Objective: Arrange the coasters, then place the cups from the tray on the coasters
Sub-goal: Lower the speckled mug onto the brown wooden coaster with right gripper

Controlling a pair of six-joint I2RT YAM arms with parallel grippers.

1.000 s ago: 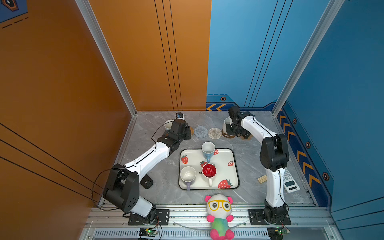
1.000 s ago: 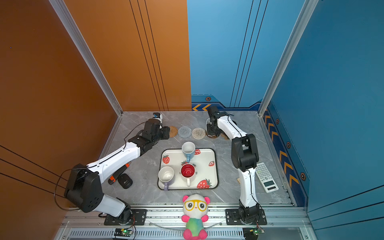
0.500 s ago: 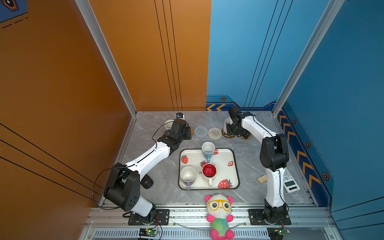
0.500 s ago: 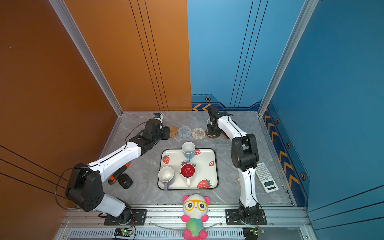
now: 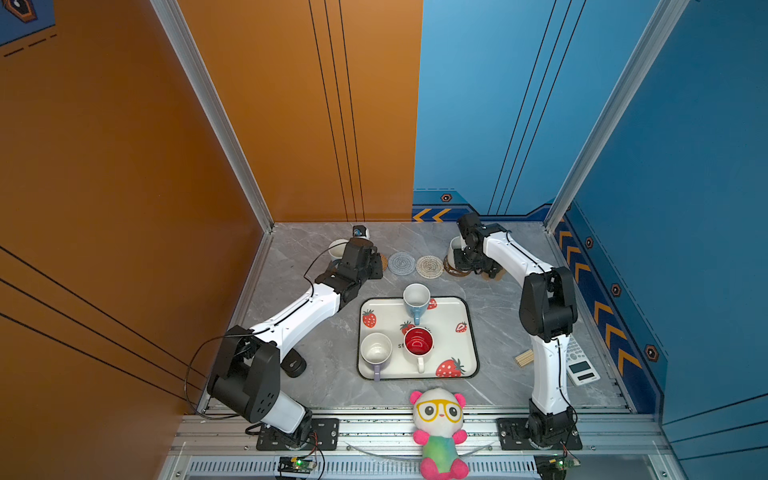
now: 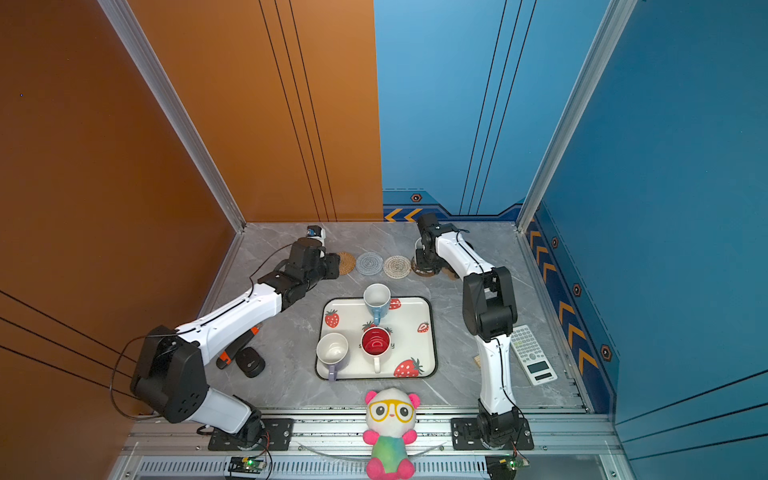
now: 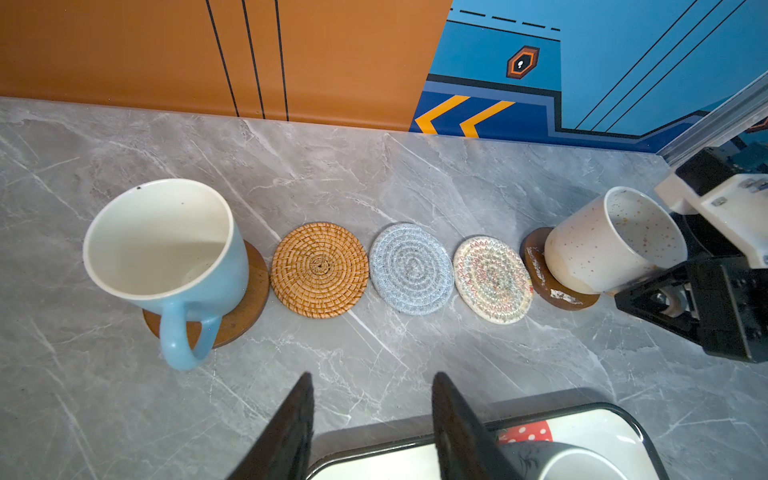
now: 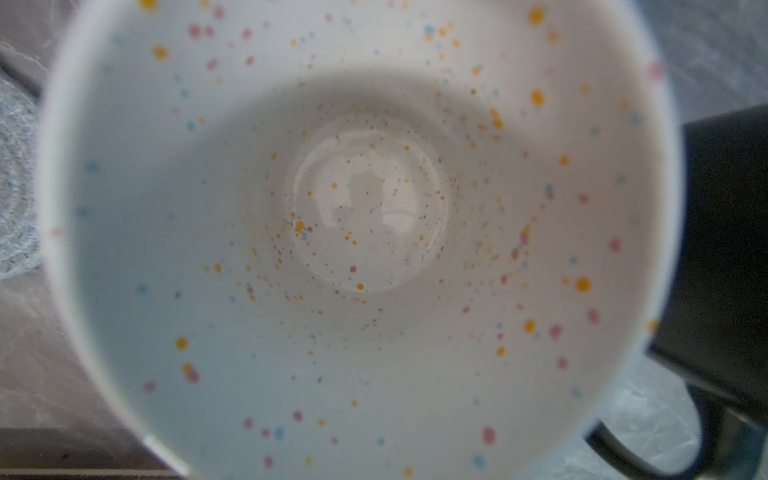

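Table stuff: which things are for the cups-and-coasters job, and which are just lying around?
For the job: tray, tray's blue mug, lavender mug, red-inside mug, placed blue mug, speckled mug, black mug, two wooden discs, rattan coaster, grey-blue coaster, beige coaster.
Just lying about: plush panda, calculator, wooden sticks, black gadget, orange tool.

Coasters [image 7: 409,268] in a row behind the tray [image 5: 446,345], three cups [image 5: 417,343] on it, another on the leftmost coaster [image 7: 245,299].
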